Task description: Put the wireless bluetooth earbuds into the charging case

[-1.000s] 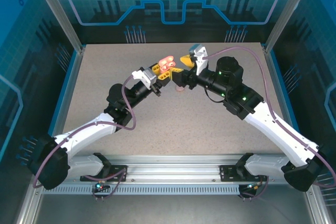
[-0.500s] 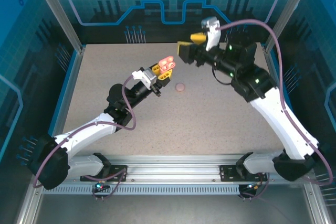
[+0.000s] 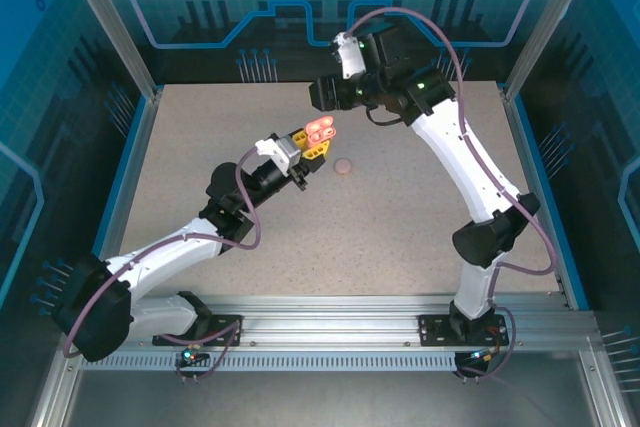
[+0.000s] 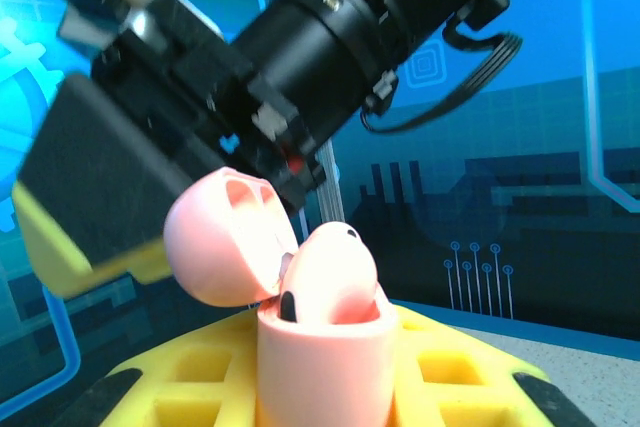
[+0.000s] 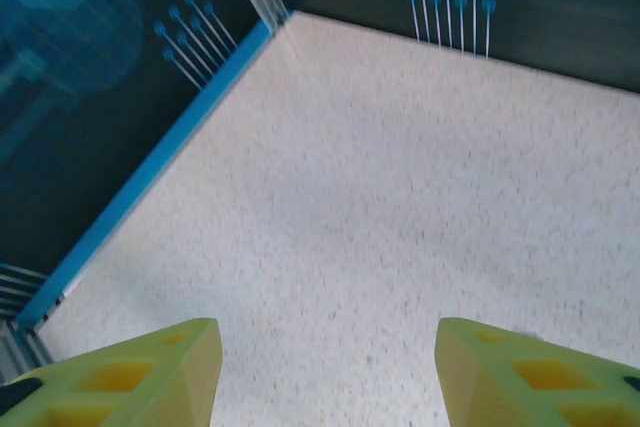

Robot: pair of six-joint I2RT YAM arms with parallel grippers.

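My left gripper (image 3: pixel 313 140) is shut on a pink charging case (image 3: pixel 321 127), held off the table with its lid flipped open. In the left wrist view the case (image 4: pixel 322 367) stands upright between the yellow fingers (image 4: pixel 455 377), lid (image 4: pixel 225 237) tipped to the left, and a pink earbud (image 4: pixel 335 272) sits in its well, sticking up above the rim. My right gripper (image 3: pixel 324 94) hangs high above the back of the table, behind the case. It is open, with only bare tabletop between its yellow fingertips (image 5: pixel 150 372).
A small round pink piece (image 3: pixel 343 166) lies on the speckled table (image 3: pixel 400 217) just right of the held case; it is too small to identify. Blue walls and metal posts (image 3: pixel 130 47) ring the table. The right arm's black wrist (image 4: pixel 330 37) looms over the case.
The right arm has moved away from the case and swung toward the back left. The small round pink piece still shows. The left arm and case have stayed put.
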